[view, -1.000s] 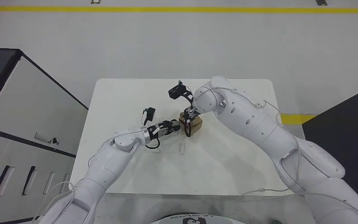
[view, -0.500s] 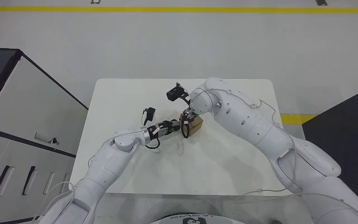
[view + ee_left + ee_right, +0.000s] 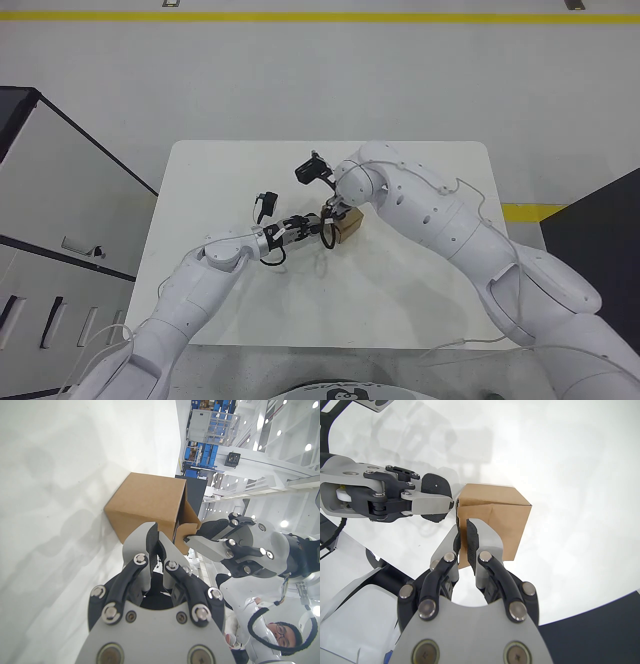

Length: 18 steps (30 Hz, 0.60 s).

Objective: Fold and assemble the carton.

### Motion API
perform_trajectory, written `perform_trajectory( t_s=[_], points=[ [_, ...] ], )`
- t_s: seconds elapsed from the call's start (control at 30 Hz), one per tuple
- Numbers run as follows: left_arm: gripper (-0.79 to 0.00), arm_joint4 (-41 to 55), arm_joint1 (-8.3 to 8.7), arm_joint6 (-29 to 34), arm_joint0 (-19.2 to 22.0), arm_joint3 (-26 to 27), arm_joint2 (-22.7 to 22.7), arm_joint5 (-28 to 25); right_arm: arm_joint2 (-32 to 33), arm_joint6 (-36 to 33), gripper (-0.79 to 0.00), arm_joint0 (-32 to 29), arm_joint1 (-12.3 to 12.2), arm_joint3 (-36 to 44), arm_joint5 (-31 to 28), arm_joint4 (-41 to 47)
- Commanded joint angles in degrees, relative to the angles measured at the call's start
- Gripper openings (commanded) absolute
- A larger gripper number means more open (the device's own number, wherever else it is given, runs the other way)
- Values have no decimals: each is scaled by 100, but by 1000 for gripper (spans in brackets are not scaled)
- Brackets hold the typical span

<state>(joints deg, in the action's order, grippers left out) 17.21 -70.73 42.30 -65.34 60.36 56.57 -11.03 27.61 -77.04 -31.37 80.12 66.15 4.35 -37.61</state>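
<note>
A small brown carton (image 3: 351,226) stands near the middle of the white table (image 3: 420,290). In the right wrist view my right gripper (image 3: 462,528) is shut on a side flap at the carton's (image 3: 495,517) open end. My left gripper (image 3: 450,504) is shut, and its tips touch the carton's edge just beside that flap. In the left wrist view the left gripper (image 3: 157,533) meets the carton's (image 3: 150,500) near corner, while the right gripper (image 3: 193,534) pinches the flap there. From above, the left gripper (image 3: 324,225) and the right gripper (image 3: 333,208) meet at the carton's left side.
The table has bare surface on all sides of the carton. A dark cabinet (image 3: 40,180) stands beyond the table's left edge and a dark unit (image 3: 600,230) beyond its right edge.
The right arm's wrist has shifted slightly to the left at the carton. The left arm and the carton have barely moved.
</note>
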Motion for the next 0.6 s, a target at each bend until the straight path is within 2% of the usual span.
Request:
perform_trajectory(
  t_s=[0.0, 0.57],
  points=[
    [-785, 0, 0, 0, 0, 0, 0, 0, -15, 2, -785, 7, 27, -41, -9, -17],
    [-785, 0, 0, 0, 0, 0, 0, 0, -114, 51, -785, 79, 285, -503, -74, -95]
  ],
)
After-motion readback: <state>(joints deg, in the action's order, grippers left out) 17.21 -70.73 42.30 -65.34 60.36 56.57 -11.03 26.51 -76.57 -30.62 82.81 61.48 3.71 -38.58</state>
